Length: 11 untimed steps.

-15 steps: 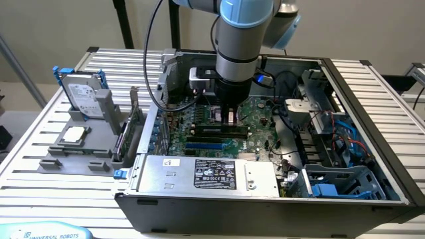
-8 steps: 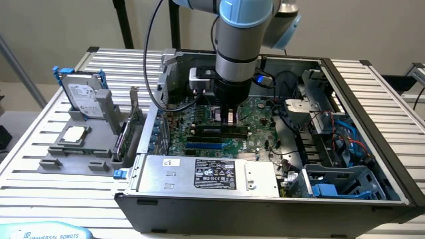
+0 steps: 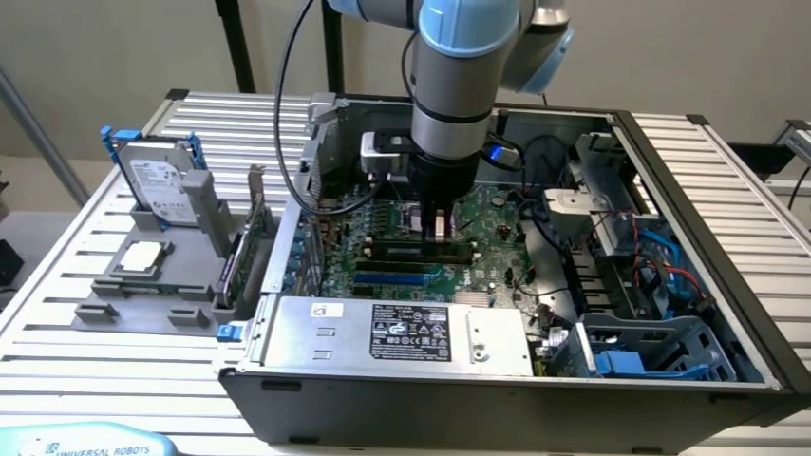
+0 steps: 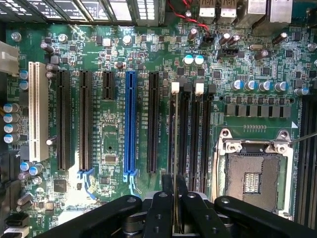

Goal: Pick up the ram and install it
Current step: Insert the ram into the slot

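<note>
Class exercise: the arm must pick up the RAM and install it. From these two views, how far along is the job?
Done: the ram is picked up and brought into the case. In hand: the end effector grips it edge-on over a memory slot on the motherboard. Left: whether it is seated cannot be told.

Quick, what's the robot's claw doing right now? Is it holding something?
End effector: closed on the ram, held edge-on over the motherboard's memory slots.

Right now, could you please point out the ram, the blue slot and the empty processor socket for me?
ram [image 4: 176, 198]: wrist view, on its thin top edge just ahead of the jaws.
blue slot [image 4: 131, 121]: wrist view, middle of its length.
processor socket [image 4: 252, 181]: wrist view, centre of the open contact area.
</note>
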Tool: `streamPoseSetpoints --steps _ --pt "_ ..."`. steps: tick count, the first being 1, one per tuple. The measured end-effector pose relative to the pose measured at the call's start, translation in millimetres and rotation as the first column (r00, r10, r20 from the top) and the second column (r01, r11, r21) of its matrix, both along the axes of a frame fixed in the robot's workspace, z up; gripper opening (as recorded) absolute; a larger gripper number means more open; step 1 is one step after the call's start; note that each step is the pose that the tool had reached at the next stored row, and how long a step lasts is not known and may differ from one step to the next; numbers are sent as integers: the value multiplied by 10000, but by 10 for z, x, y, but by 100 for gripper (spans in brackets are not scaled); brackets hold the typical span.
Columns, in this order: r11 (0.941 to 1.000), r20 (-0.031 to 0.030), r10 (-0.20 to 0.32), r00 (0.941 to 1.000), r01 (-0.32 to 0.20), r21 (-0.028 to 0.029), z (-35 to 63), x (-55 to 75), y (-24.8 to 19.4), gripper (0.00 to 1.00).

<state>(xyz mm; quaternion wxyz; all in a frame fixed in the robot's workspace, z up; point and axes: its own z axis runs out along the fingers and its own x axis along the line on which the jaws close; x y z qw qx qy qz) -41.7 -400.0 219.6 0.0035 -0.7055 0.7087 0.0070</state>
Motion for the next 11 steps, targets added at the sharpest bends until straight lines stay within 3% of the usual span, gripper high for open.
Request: streamPoseSetpoints --steps 3,4,5,11 --pt "10000 -1 -1 10000 1 -1 1 0 0 15" --pt "10000 0 -1 10000 1 0 6 0 0 22" --pt "10000 1 -1 10000 1 2 18 0 0 22" --pt "10000 0 -1 10000 1 1 220 0 0 22"
